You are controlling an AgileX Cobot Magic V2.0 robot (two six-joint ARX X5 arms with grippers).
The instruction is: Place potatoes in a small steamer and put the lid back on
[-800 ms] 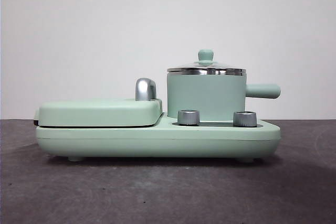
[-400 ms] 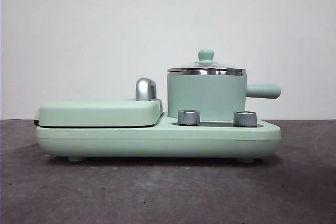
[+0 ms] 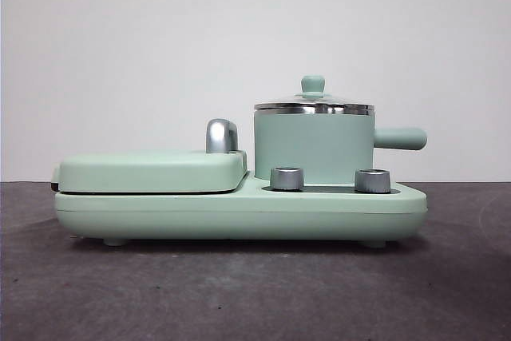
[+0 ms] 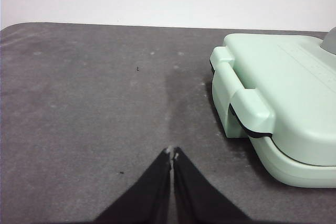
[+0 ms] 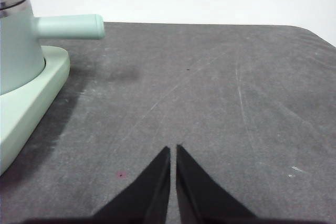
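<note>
Fingers pressed together on both grippers, holding nothing
Front view shows the whole lid [image 3: 314, 105] sitting on the small steamer [image 3: 314, 148]; wrist views show left gripper [image 4: 172, 154] and right gripper [image 5: 173, 150] over bare tabletop [image 5: 220, 93]

L black two-jaw gripper [image 4: 172, 153] & R black two-jaw gripper [image 5: 173, 150] both hover low, jaws closed, holding nothing.

Even, diffuse indoor light, fairly bright; white wall [image 3: 255, 53] slightly washed out. Soft shadow under the mint appliance base [image 3: 239, 213] on the dark table [image 3: 255, 293]. Small glare on the lid [image 3: 314, 105] rim and chrome handle [image 3: 219, 135]. Wrist views soft, jaw tips slightly blurred; faint handle shadow at 9 o'clock.
</note>
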